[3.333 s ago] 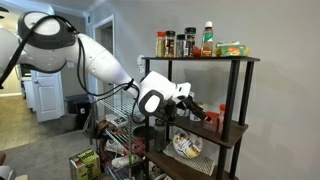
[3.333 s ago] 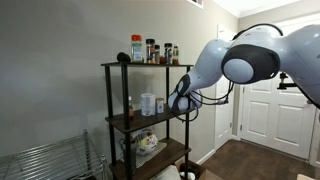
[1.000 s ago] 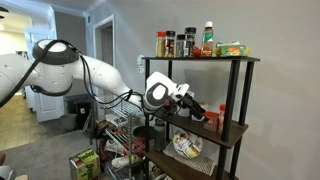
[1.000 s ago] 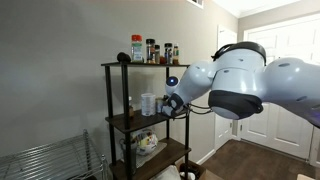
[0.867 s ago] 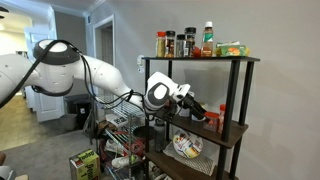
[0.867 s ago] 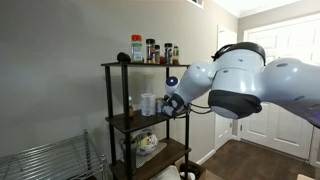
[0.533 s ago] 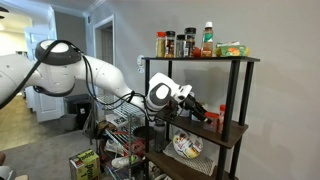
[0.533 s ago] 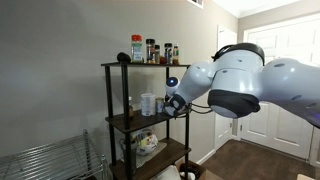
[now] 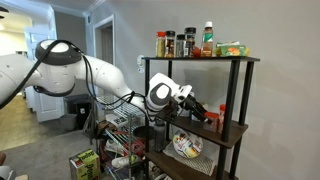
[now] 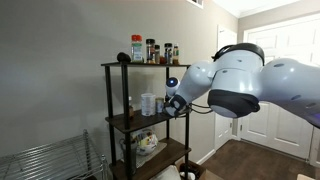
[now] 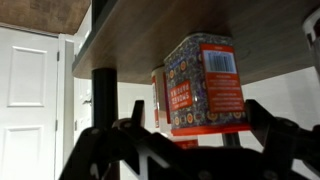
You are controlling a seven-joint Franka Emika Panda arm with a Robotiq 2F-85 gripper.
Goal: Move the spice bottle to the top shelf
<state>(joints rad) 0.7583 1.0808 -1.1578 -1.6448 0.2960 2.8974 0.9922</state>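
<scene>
— Dark patterned metal, red printed label with a barcode: spice bottle [image 11: 200, 85] identified in the wrist view. Location?

— On the middle shelf board [image 11: 150, 35], seated flat against it. Wrist view apparently inverted, hence the board at picture top. A red container [image 11: 157, 100] just beside and behind; touching or not, cannot tell. Top shelf [image 9: 200, 59] one tier above, already carrying tall jars [image 9: 175, 43] toward one end.

— State of the pincer, and relation to the bottle?

— Jaws of the gripper [image 11: 197, 128] spread wide, nothing held. Fingers [image 11: 285, 140] out to either side of the bottle and short of it. Bottle close to the right-hand finger, no contact visible.

— Handling assessment?

— Judged light, rigid and thin-walled. Glossy label likely slippery under the pads. Not fragile, though prone to denting if squeezed hard. Recommended hold: across the wide body at mid-height, on the labelled flanks, with moderate pressure. To be kept upright on the lift. Front edge of the top shelf to be cleared before moving inward.
</scene>
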